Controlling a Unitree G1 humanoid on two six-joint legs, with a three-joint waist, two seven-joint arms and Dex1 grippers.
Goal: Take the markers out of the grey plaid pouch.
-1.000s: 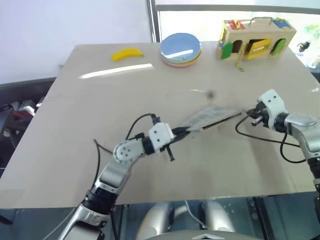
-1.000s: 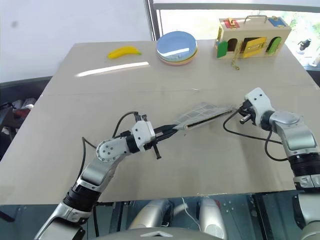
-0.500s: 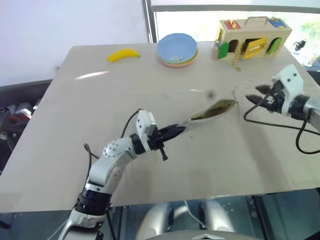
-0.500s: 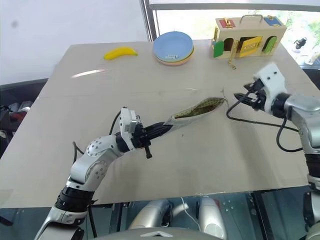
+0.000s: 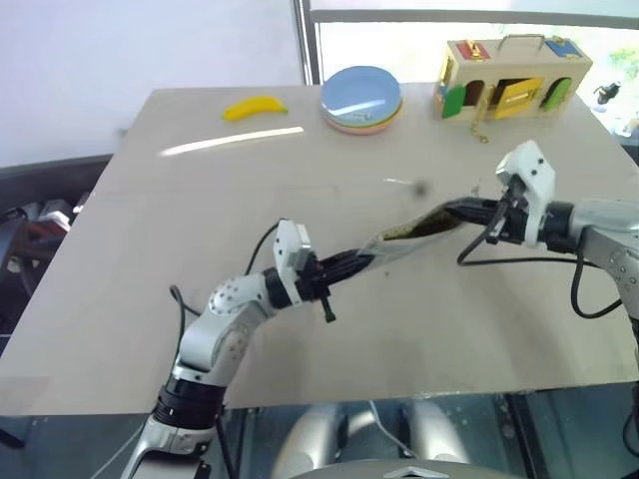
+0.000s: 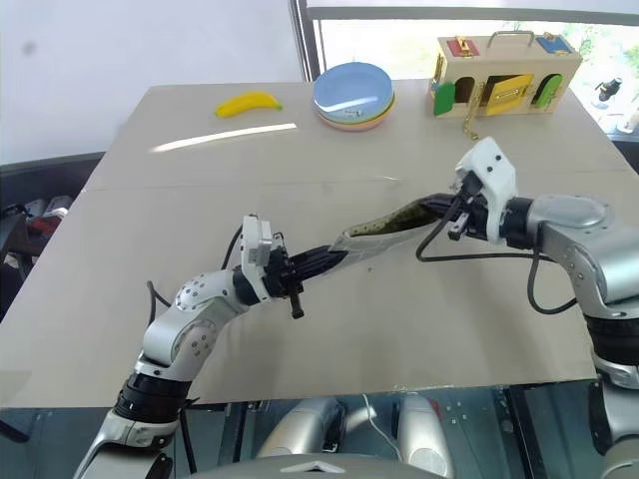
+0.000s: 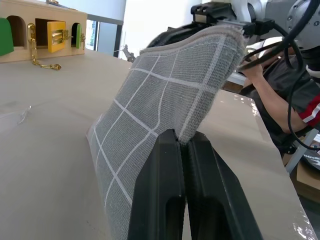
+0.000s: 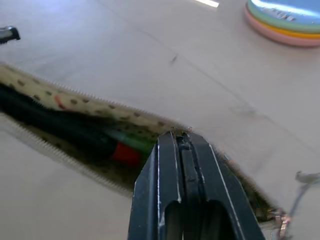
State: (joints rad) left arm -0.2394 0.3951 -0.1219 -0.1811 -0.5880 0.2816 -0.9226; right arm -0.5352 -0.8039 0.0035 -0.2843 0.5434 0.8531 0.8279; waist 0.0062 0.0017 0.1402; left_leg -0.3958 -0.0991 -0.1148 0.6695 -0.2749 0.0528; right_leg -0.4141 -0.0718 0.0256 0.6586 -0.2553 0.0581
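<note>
The grey plaid pouch [image 5: 414,232] hangs above the table between my two grippers, with its open zip mouth turned upward. My left gripper [image 5: 367,259] is shut on the pouch's near end, and the plaid fabric [image 7: 165,85] rises from between its fingers [image 7: 167,150]. My right gripper [image 5: 449,210] is shut at the far end, with its tips [image 8: 181,134] pinched on the zip rim. Inside, against the spotted yellowish lining [image 8: 75,95], lie the markers: a dark one with a red end [image 8: 125,154] and a green one [image 8: 132,141].
A banana [image 5: 255,107], a stack of plates [image 5: 361,98] and a wooden latch box [image 5: 514,78] stand along the table's far edge. A person [image 7: 280,85] sits beyond the table's right side.
My right gripper let go of the pouch's far tip, opened, moved up and left to the mouth, and shut again. My left wrist rolled, turning the pouch's mouth upward.
</note>
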